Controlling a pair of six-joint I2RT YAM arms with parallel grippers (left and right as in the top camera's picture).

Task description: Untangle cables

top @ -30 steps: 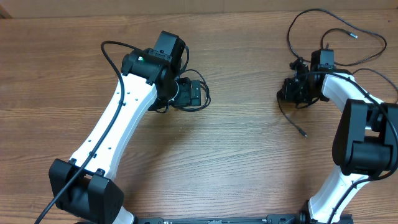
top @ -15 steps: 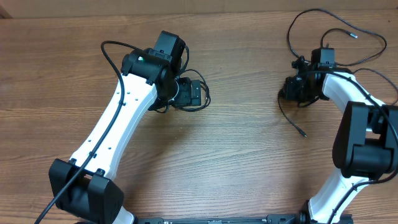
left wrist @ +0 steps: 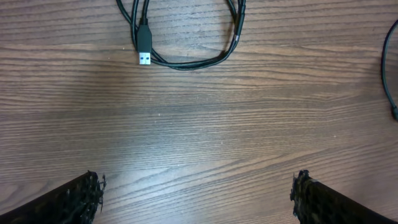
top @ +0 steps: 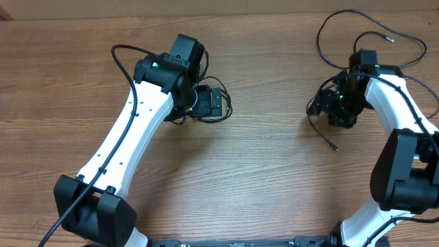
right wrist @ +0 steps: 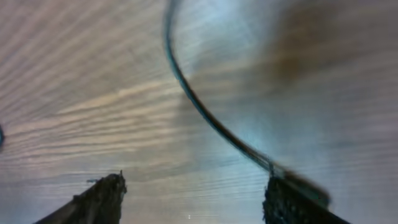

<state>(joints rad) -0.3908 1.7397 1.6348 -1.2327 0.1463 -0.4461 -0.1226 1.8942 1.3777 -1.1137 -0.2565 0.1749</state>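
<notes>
The picture is blurred. The end effector (right wrist: 194, 202) has its two dark fingertips (right wrist: 93, 199) standing well apart at the lower edge, nothing gripped between them. A thin dark cable (right wrist: 206, 116) curves across the wooden desk (right wrist: 74, 81) from the top edge down to the right-hand fingertip.

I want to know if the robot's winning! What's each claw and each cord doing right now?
Left gripper: open, empty.
Right gripper: open, gripping nothing.
USB cable: lying looped on the table, untouched.
Thin cable: loose under that gripper, not pinched.
</notes>
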